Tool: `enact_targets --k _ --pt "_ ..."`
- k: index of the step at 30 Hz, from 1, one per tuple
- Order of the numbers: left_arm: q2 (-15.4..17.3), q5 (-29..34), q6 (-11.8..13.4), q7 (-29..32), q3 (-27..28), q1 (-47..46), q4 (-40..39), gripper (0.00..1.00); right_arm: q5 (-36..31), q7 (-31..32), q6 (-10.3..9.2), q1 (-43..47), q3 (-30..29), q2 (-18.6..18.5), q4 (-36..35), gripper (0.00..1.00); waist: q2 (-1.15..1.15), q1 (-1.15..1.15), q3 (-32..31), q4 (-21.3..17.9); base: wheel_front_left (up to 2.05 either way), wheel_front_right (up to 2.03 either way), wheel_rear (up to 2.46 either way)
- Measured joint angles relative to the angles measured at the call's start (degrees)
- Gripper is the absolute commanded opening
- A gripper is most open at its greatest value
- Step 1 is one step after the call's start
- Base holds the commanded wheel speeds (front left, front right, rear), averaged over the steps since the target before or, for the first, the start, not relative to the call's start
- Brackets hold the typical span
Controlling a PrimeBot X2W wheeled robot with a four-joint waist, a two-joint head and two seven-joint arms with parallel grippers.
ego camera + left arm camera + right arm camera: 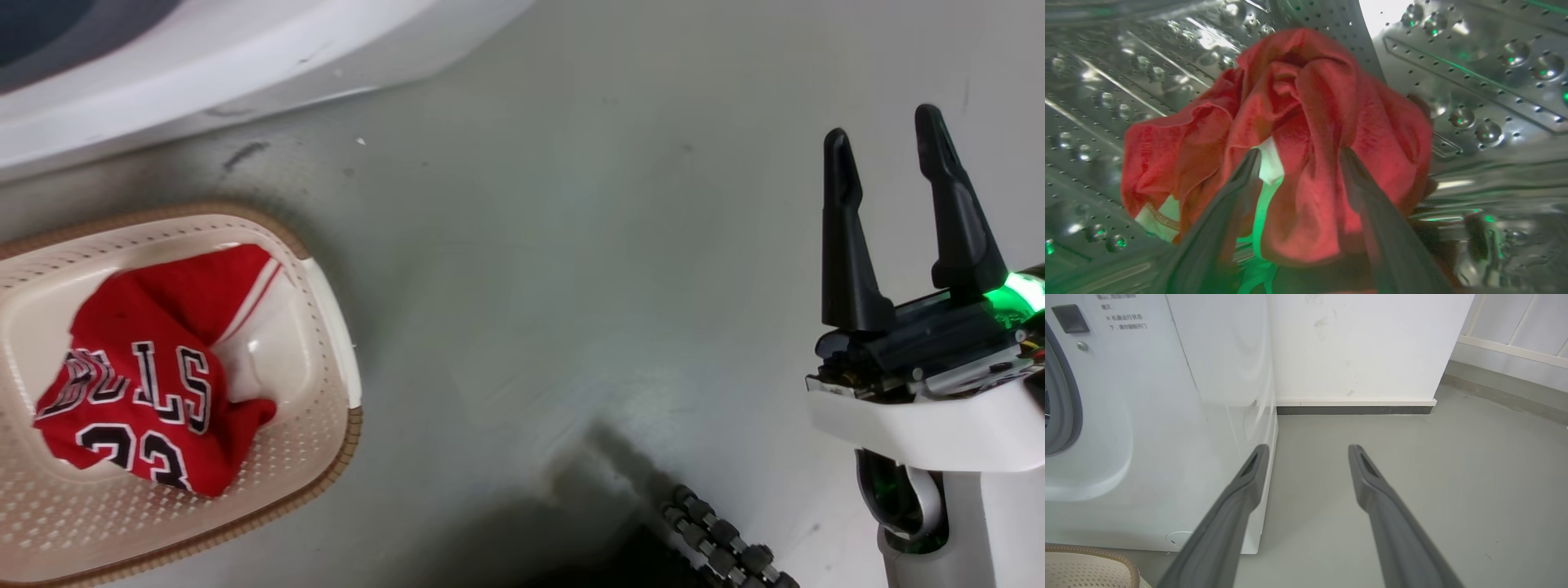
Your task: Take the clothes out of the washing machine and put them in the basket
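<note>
While the left gripper, released, straddles a red jersey in the drum, clenching on it is probably next; right gripper released.

left tool fingers spread | right tool fingers spread (pointing forward)

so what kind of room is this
Probably a laundry area: a large white front-loading washing machine, a crumpled red garment inside its perforated steel drum, and a low cream plastic laundry basket on the grey floor.
</note>
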Motion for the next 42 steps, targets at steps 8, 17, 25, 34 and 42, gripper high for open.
enact_targets --k 8,17,25,34,42 --pt "3.8 -3.2 0.0 10.0 -4.7 -5.5 -1.6 1.0 2.1 0.0 0.0 -0.7 -0.4 0.0 -1.4 1.0 0.0 0.0 3.8 -2.3 0.0 0.0 0.0" --pt "5.6 -3.5 0.0 10.4 -7.9 -7.2 -3.4 1.0 2.9 0.0 0.0 -1.3 -0.6 0.0 -1.9 1.0 0.0 -0.01 6.8 -3.1 0.0 0.0 0.0" --pt "5.8 -5.8 0.0 5.2 -9.8 -6.4 -2.6 0.0 1.8 0.0 0.0 -1.9 -0.8 0.0 -1.5 1.0 0.0 -0.01 4.9 -2.1 0.0 0.0 0.0" --pt "3.0 -9.3 0.1 -11.6 -9.5 1.2 2.0 0.0 -0.8 0.0 0.0 -1.5 -1.1 0.0 -0.4 1.0 0.0 -0.01 -0.7 -0.2 0.0 0.0 0.0" --pt "0.8 -11.9 0.1 -26.1 -9.2 10.2 5.4 0.0 -3.4 0.0 0.0 1.3 -0.9 0.0 0.8 1.0 0.0 -0.02 -7.5 1.6 0.0 0.0 0.0"
